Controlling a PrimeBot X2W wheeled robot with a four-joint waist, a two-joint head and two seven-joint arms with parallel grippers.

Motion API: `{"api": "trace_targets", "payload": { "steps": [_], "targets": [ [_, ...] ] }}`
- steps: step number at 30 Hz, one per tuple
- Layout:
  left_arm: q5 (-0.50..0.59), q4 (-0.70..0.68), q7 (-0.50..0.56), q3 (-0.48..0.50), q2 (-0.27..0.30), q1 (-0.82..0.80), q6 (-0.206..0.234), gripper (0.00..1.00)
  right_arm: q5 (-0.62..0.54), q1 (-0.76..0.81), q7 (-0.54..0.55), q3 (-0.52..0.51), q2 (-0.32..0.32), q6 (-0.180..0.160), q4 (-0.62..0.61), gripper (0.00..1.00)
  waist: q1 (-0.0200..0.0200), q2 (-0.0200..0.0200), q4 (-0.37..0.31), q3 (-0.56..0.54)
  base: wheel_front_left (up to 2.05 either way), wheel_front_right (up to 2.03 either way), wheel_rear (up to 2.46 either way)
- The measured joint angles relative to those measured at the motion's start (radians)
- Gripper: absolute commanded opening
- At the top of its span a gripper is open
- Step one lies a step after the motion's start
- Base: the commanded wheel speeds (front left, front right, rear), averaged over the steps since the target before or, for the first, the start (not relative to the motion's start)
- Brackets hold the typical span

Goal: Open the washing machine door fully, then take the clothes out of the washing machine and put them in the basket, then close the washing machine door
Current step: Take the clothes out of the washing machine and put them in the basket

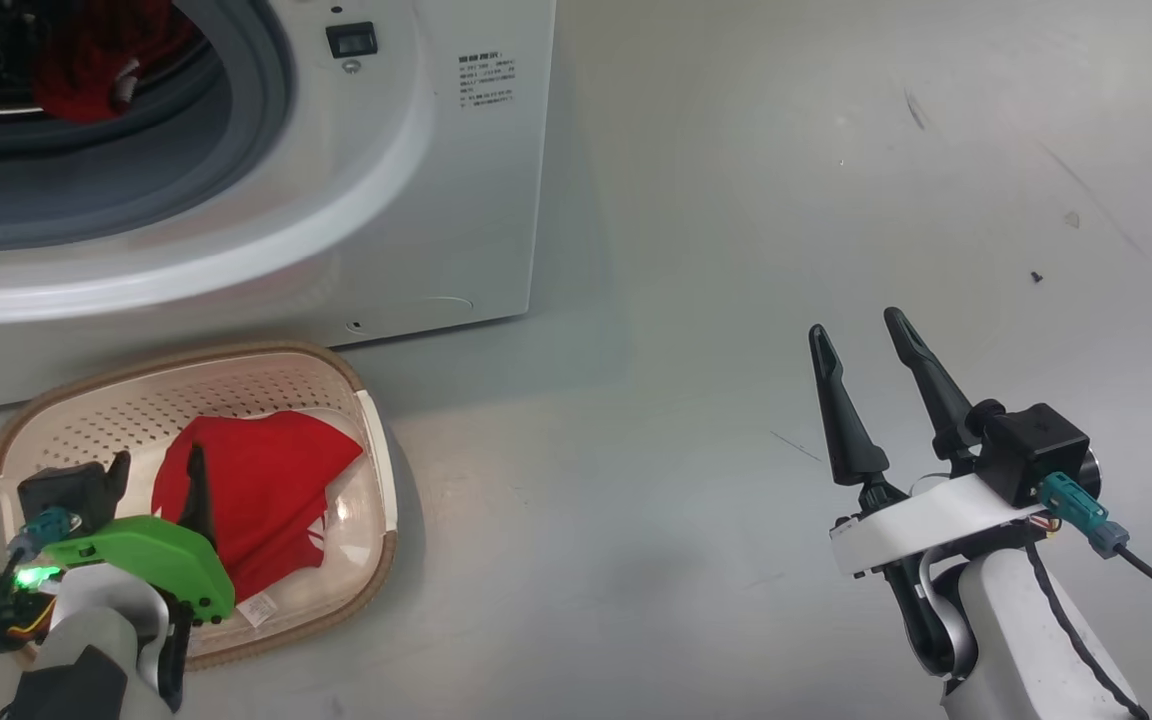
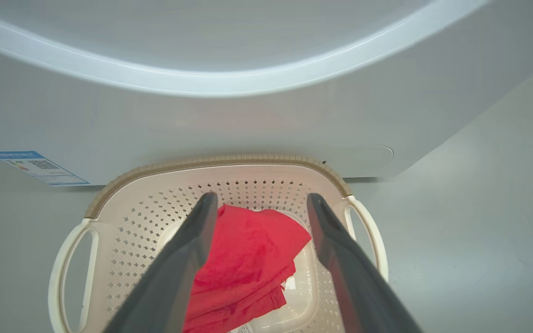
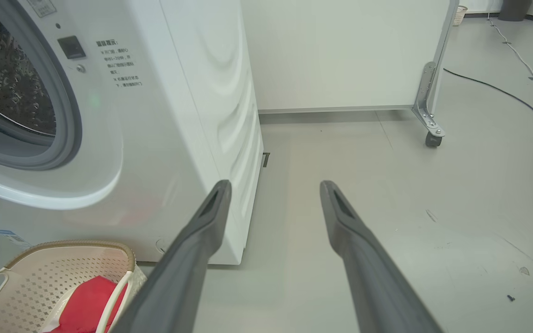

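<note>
washing machine (image 1: 456, 200) unloading: clothes in drum and in basket

the washing machine stands on the grey floor (image 1: 736, 200). its white front fills the upper left of the head view. the grey rubber gasket (image 1: 136, 190) rings the port. the perforated steel drum (image 3: 7, 83) shows behind the gasket in the right wrist view. a black latch socket (image 1: 351, 40) sits on the front panel, just right of the port.

the basket (image 1: 236, 365) rests on the floor just in front of the machine's lower front panel, below the port. it is cream with a brown rim.

the clothes are in two places. one red garment (image 1: 256, 500) lies in the basket. more red fabric (image 1: 96, 60) lies inside the drum, at the lower edge of the port.

the left gripper (image 1: 159, 457) hangs over the basket. its jaws are apart, with the red garment below and between the fingers. whether a finger touches the fabric cannot be told.

the right gripper (image 1: 857, 322) is over bare floor, well to the right of the machine and the basket. its jaws are apart and hold nothing.

a blue label sticker (image 2: 35, 166) sits low on the machine front. a small white label (image 1: 258, 608) shows at the near edge of the garment in the basket.
</note>
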Motion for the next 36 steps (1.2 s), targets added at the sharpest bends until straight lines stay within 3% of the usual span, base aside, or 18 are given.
{"api": "trace_targets", "payload": {
  "steps": [12, 18, 36],
  "targets": [
    [0.024, -0.115, -0.021, -0.035, -0.006, -0.001, -0.020, 1.00, 0.008, 0.007, 0.000, -0.021, 0.000, 0.001, 0.011, 1.00, 0.0000, 0.0000, 0.043, -0.109, 0.00, 0.00, 0.00],
    [0.035, -0.263, -0.021, -0.029, -0.021, 0.004, -0.023, 1.00, 0.026, 0.040, 0.000, -0.050, 0.000, 0.001, 0.012, 1.00, 0.0000, 0.0000, 0.066, -0.171, 0.00, 0.00, 0.00],
    [0.068, -0.503, -0.021, -0.036, -0.055, 0.241, -0.022, 1.00, 0.028, 0.130, 0.000, -0.050, 0.002, 0.007, 0.010, 1.00, 0.0000, 0.0000, 0.118, -0.324, 0.00, 0.00, 0.00]
  ]
}}
